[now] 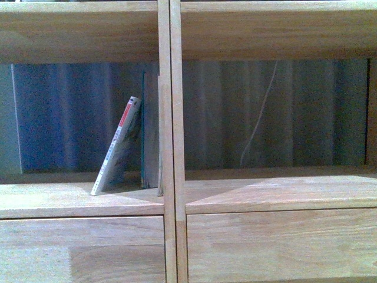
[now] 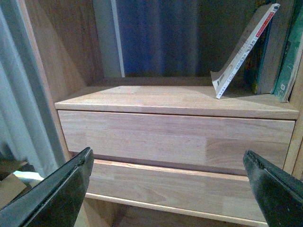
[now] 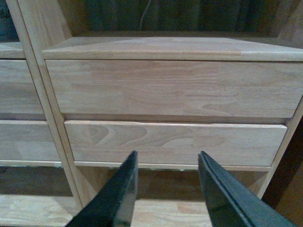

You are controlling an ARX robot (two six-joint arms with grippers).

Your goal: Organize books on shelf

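A thin pale paperback [image 1: 118, 147] with a red-and-white spine leans tilted on the left column's shelf board [image 1: 59, 200] of the light-wood shelf. Its top rests against a thin teal-edged book [image 1: 144, 130] standing upright by the centre divider. In the left wrist view the paperback [image 2: 244, 49] leans at the far right of the board, beside the other books [image 2: 291, 66]. My left gripper [image 2: 168, 158] is open and empty, low in front of the left drawer fronts. My right gripper [image 3: 168, 158] is open and empty in front of the right column's lower drawer [image 3: 175, 142].
The centre divider [image 1: 171, 141] splits the two columns. A thin white cord [image 1: 259, 112] hangs behind the open back of the right compartment. Dark curtain folds show behind the shelf. Drawer fronts [image 1: 82, 247] lie below the boards. A grey curtain [image 2: 23, 109] hangs by the shelf's left side.
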